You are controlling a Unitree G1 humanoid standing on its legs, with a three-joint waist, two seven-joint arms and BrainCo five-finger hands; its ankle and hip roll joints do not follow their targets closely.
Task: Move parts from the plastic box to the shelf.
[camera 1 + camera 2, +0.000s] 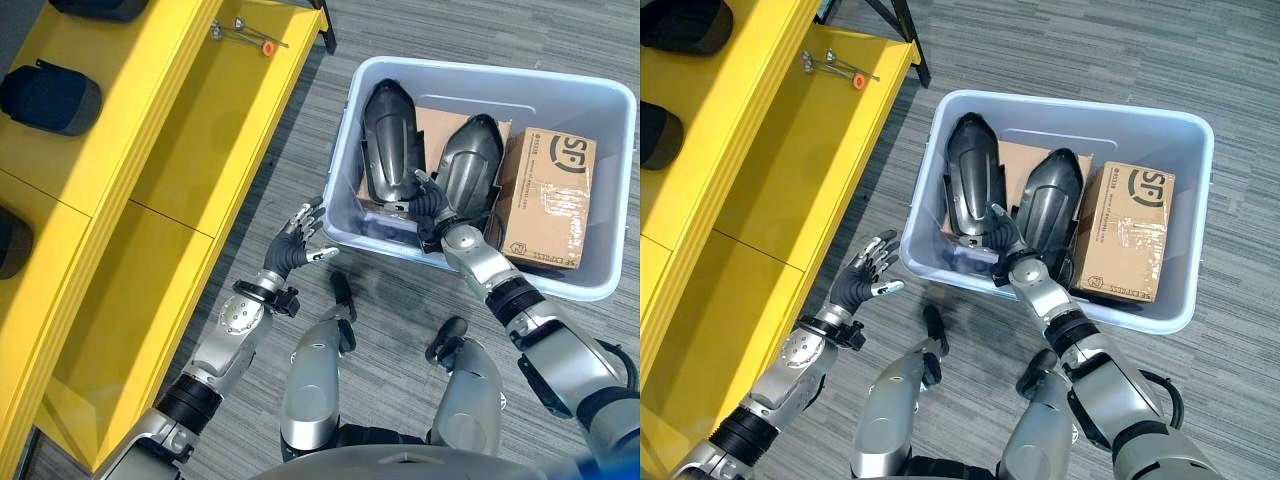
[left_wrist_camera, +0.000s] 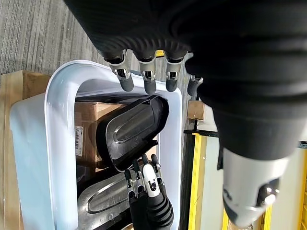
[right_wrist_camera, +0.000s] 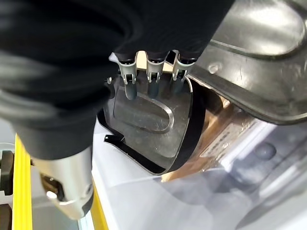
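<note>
Right robot hand (image 1: 432,203) (fingers apparently straight) among parts (image 1: 392,140) in box (image 1: 600,110).

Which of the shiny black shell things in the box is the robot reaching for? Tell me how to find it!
Find the pale blue plastic box on the grey floor, right of the yellow shelf. Two dark shell-shaped parts lean side by side in it on cardboard. It's the right-hand part, next to the brown carton, with the right hand at its lower edge; the other part sits nearer the shelf.

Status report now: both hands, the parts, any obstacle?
Right hand open, inside plastic box, at two dark parts. Left hand open, outside box, beside yellow shelf. Cardboard box beside parts.
</note>
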